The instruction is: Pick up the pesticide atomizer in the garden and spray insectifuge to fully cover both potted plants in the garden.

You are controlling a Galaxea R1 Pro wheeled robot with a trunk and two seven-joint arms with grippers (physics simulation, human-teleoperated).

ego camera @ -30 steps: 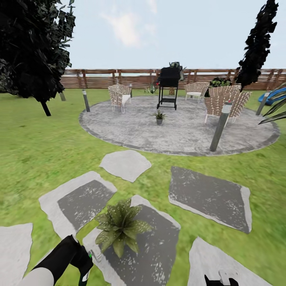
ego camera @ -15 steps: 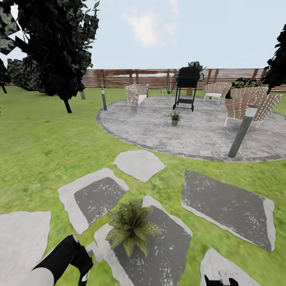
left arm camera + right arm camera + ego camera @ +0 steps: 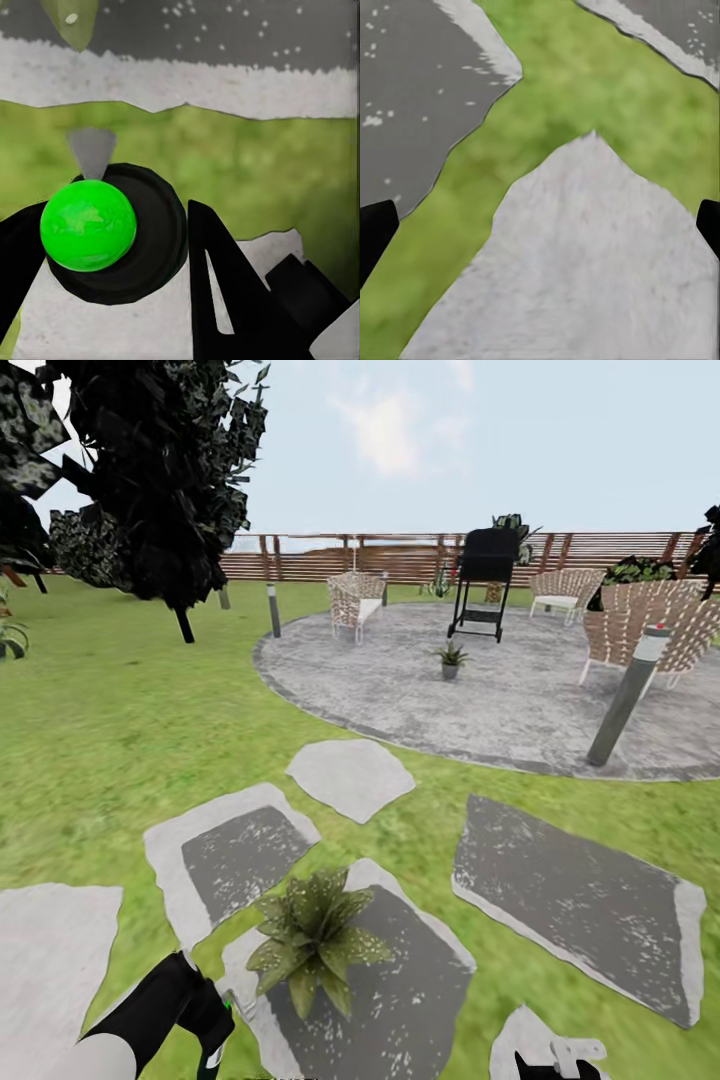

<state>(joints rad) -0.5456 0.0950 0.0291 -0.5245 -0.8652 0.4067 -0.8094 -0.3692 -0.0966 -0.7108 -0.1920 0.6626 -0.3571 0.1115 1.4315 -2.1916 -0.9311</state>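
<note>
At the lower left of the head view, the left gripper (image 3: 212,1032) hangs low over the grass beside a stepping stone. In the left wrist view its dark fingers (image 3: 225,292) are clenched around the pesticide atomizer (image 3: 101,229), seen end-on as a bright green round cap inside a dark ring, with lawn and pale stone edge beyond. In the head view only a small green glint of the bottle shows at the gripper.

Just right of that gripper, the near potted plant (image 3: 312,938) sits on a dark grey stepping stone (image 3: 400,990) in the lower centre of the frame, its speckled pointed leaves spread out and hiding the pot.

Above centre, the second potted plant (image 3: 451,657) stands in a small grey pot on the round patio (image 3: 520,700), in front of a black grill (image 3: 486,582) and well apart from the first. Wicker chairs ring the patio, and a slatted wooden fence (image 3: 300,560) runs behind.

At the bottom right edge, the right gripper (image 3: 556,1063) pokes into view. The right wrist view shows its two dark fingertips (image 3: 375,229) spread wide at the frame edges, released, with nothing between them but pale stone and grass.
</note>
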